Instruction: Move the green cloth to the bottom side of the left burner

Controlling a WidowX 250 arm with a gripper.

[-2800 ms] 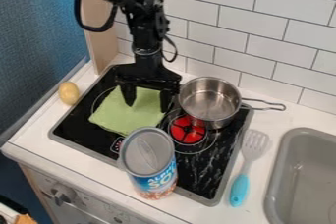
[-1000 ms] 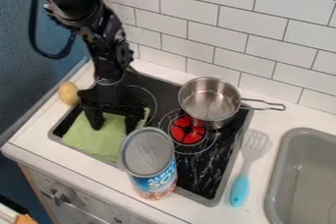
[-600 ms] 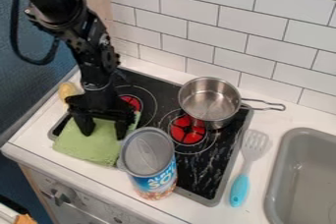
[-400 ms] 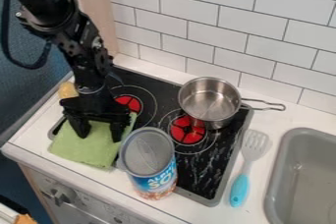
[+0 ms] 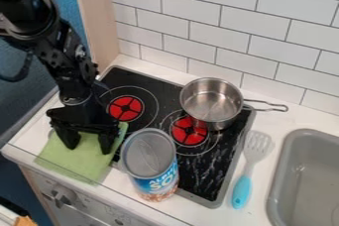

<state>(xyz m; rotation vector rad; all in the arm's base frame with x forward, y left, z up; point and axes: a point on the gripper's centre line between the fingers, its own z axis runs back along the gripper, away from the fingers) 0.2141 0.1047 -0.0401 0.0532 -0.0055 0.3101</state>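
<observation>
And the green cloth [image 5: 83, 157] slides clear of the left burner [image 5: 126, 108], towards the surface's [image 5: 210, 217] front edge! The hand [image 5: 87, 145] is on it, fingers apart; looks nearly done.

A steel saucepan [image 5: 218, 102] sits partly over the right burner [image 5: 190, 132], its handle pointing toward the right. A lidded can [image 5: 151, 163] stands upright at the cooktop's [image 5: 206, 176] front edge. A slotted spatula [image 5: 243, 188] with a turquoise handle lies on the bench [image 5: 295, 115], between cooktop and grey sink [image 5: 283, 168]. White tiles [image 5: 228, 24] line the wall.
</observation>
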